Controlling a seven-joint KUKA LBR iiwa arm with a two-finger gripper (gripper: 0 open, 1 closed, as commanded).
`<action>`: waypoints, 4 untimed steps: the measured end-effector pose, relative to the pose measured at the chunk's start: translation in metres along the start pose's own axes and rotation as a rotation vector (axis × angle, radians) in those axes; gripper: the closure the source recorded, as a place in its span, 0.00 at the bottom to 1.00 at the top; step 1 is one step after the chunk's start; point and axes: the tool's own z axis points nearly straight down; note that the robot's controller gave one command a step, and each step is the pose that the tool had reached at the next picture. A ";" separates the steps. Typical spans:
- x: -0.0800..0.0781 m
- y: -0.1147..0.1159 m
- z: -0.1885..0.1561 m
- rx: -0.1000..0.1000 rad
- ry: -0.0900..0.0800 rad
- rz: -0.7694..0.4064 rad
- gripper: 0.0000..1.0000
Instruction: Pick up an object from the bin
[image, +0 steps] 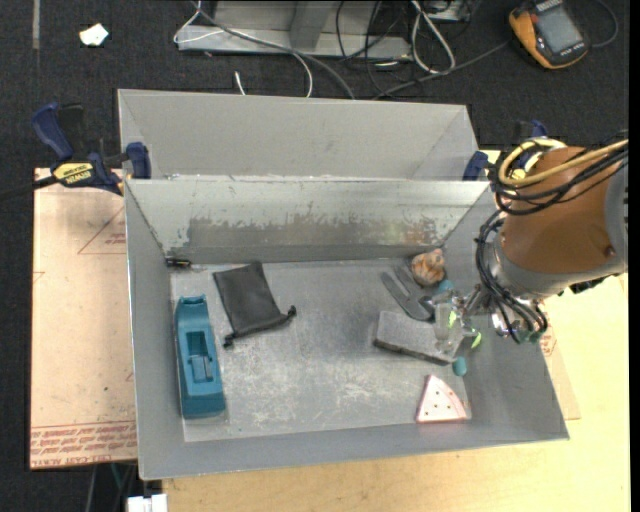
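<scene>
1. Orange wrist cover (560, 215), mine, cables looped round it. It stands highest of all, over the right wall of the grey bin (330, 375).

2. Gripper (455, 335). It is low in the bin's right part, at the right end of a flat dark grey slab (405, 338). I cannot tell how far open it is, what it holds if anything, or whether it touches the slab.

3. Flat dark grey slab. It lies on the bin floor right of centre and is the thing nearest my gripper, so I judge it the likely pick.

4. Pink triangular piece with dots (440, 402). It lies near the front wall, just beside the gripper.

5. Grey curved piece (403, 295) and brownish rounded lump (430, 265). Both lie behind the slab, and the lump is close to the back wall.

6. Blue tape dispenser (200, 358) and dark grey pouch (245, 300). Both lie at the left, well apart from me.

Handling note, my judgement: a flat slab gives little to bite on. I would take it across its raised right edge, squarely. I would keep clear of the curved piece and the right wall, lift straight up, and check the hold before rising far.
</scene>
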 end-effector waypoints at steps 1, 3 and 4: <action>-0.009 -0.002 -0.019 0.002 -0.010 -0.013 1.00; -0.006 -0.001 0.043 -0.002 -0.005 0.326 1.00; -0.027 0.055 -0.028 -0.002 -0.011 -0.029 0.00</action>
